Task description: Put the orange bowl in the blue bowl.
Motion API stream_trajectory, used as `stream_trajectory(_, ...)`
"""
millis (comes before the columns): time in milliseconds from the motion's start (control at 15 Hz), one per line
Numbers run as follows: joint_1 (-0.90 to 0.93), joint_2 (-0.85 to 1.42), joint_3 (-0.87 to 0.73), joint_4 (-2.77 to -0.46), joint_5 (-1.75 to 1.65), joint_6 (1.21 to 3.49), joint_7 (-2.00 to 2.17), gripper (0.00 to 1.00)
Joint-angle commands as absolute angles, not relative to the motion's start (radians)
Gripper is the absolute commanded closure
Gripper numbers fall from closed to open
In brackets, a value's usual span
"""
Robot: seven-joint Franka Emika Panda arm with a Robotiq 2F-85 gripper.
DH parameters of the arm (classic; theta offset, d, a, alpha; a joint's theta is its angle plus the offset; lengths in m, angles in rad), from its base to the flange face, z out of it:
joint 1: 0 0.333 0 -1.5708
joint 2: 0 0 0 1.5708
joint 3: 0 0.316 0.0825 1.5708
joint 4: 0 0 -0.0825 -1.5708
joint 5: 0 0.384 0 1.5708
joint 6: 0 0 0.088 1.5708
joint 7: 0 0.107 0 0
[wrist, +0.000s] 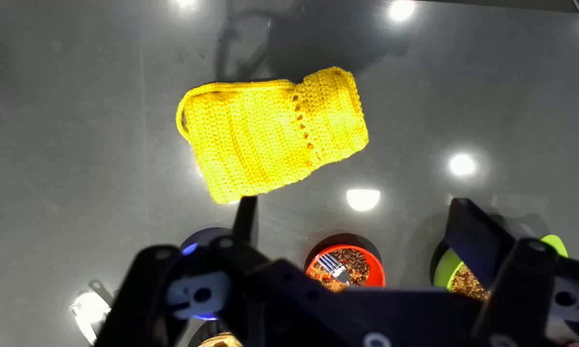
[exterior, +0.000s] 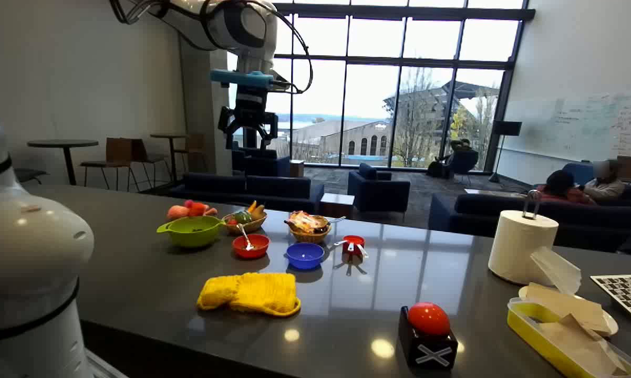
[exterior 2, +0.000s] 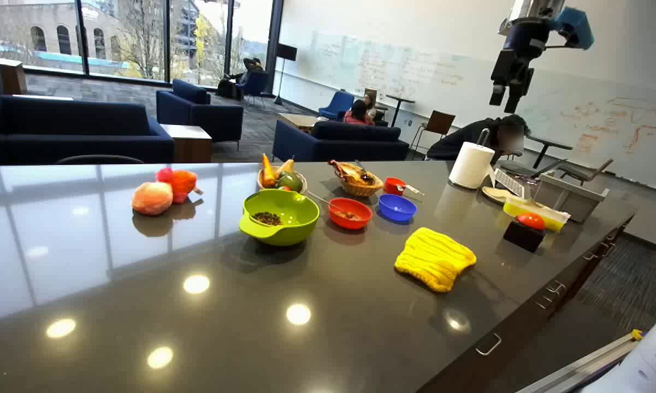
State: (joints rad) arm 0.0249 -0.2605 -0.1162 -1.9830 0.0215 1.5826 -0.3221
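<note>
The orange bowl [exterior: 249,253] stands upright on the dark counter with a fork leaning in it; it also shows in an exterior view [exterior 2: 350,223]. In the wrist view the orange bowl [wrist: 377,273] holds dark beans and grains, its lower part hidden by the gripper. The blue bowl [exterior: 305,259] stands beside it, apart from it, and looks empty in an exterior view [exterior 2: 397,212]. In the wrist view the blue bowl [wrist: 190,249] is mostly hidden behind a finger. My gripper [wrist: 353,201] is open and empty, high above the counter in both exterior views [exterior: 247,140] [exterior 2: 503,105].
A larger green bowl [exterior 2: 284,234] stands beside the orange bowl. A yellow knitted cloth [exterior: 249,294] lies nearby. Two food baskets [exterior: 309,236] [exterior: 246,223] and red measuring cups [exterior: 353,245] stand close by. A red-topped black object [exterior: 428,336] and paper towels [exterior: 523,247] stand farther off.
</note>
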Motion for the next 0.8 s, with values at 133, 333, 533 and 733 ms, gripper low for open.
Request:
stream_trajectory(133,0.01,-0.259,-0.103,-1.98,0.024,1.581,-0.325,0.0)
stream_trajectory(333,0.01,-0.259,-0.104,-1.98,0.024,1.581,-0.325,0.0)
stream_trajectory(533,0.012,-0.249,-0.097,-1.987,0.03,1.589,-0.318,0.0)
stream_trajectory(733,0.016,-0.227,-0.084,-2.001,0.034,1.618,-0.302,0.0)
